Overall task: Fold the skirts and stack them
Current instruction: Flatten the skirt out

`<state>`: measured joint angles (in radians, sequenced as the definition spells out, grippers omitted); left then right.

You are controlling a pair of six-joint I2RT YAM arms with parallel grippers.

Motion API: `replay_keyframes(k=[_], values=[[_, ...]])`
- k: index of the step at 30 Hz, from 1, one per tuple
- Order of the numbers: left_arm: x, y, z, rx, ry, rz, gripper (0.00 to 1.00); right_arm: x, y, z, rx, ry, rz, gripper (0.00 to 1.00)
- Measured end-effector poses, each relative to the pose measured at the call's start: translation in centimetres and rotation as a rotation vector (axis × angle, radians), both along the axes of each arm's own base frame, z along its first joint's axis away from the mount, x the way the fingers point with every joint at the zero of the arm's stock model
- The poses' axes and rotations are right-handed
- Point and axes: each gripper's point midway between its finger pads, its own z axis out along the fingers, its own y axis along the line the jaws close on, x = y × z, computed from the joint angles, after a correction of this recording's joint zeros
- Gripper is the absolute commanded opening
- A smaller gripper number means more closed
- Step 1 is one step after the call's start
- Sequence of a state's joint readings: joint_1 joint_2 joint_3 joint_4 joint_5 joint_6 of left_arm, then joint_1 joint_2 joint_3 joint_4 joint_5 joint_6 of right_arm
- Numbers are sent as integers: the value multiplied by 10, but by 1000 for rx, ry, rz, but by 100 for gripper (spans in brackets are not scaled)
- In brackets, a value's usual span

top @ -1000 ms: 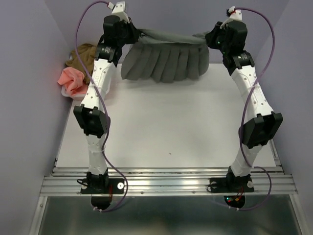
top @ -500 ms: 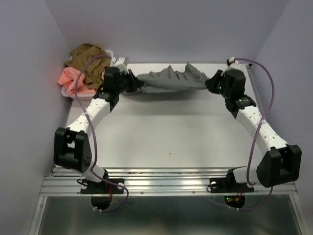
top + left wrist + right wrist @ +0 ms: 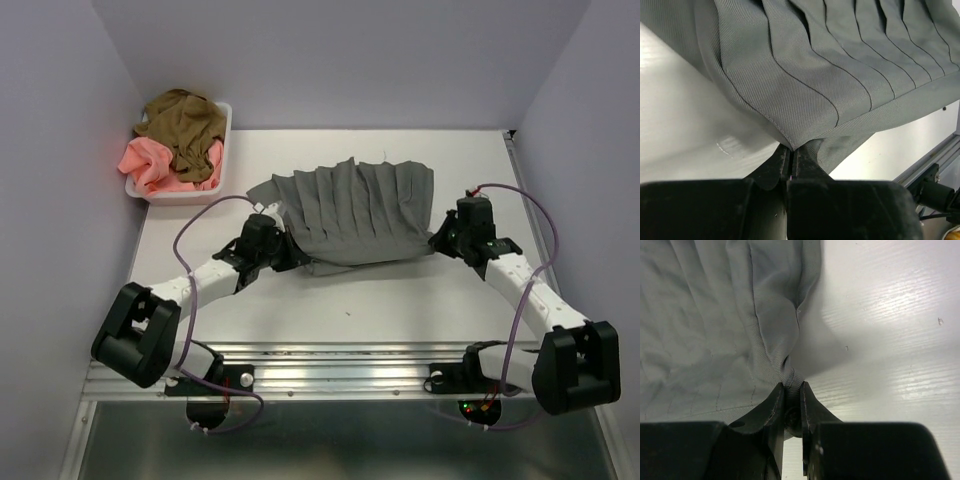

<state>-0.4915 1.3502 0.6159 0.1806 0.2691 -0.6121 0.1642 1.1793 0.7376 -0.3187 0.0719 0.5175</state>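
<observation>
Left fingers (image 3: pixel 288 256) clenched tight on near-left corner of grey skirt (image 3: pixel 355 210). Right fingers (image 3: pixel 441 240) pinch near-right corner, cloth bunched up between them. Grey skirt lies spread on desk (image 3: pixel 400 300), between both sets of fingers and reaching away from them — pleats run toward far side. Far past left fingers, off to left — white basket (image 3: pixel 226 135), olive-brown skirt (image 3: pixel 185 122) lying partly over pink skirt (image 3: pixel 150 165) inside.

White arms (image 3: pixel 215 272) — black joints (image 3: pixel 135 335), purple cables (image 3: pixel 510 187)
</observation>
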Motion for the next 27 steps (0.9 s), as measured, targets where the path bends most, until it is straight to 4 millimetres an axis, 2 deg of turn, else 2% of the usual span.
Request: replay_keyframes(k=[2,4,11,14,18,20,21,22,24,25,26,27], values=[[-1,-1,0,-10,2,12,0,-4,-2,0,0,10,-18,1],[-11,-1,-10,-10,39,16,0,-9,-4,-4,0,36,-30,2],[-47,-6,-36,10,140,-21,0,-44,-8,-32,4,193,-67,2],[-56,-6,-42,16,167,-28,0,-58,-9,-46,4,250,-75,7],[-65,-6,-48,28,193,-36,0,-70,-9,-54,10,296,-85,10],[-69,-6,-51,35,207,-41,12,-74,-9,-56,14,314,-92,24],[-72,-6,-52,39,214,-44,19,-75,-9,-57,16,320,-94,34],[-73,-6,-52,42,219,-47,34,-77,-9,-57,26,328,-109,55],[-77,-4,-55,59,231,-51,48,-80,-9,-59,27,343,-122,62],[-80,-3,-56,61,246,-46,61,-83,-12,-60,12,353,-125,64],[-80,-2,-53,60,243,-45,72,-86,-17,-61,-4,365,-143,70],[-80,-1,-48,62,232,-47,90,-89,-21,-61,-14,379,-155,73]])
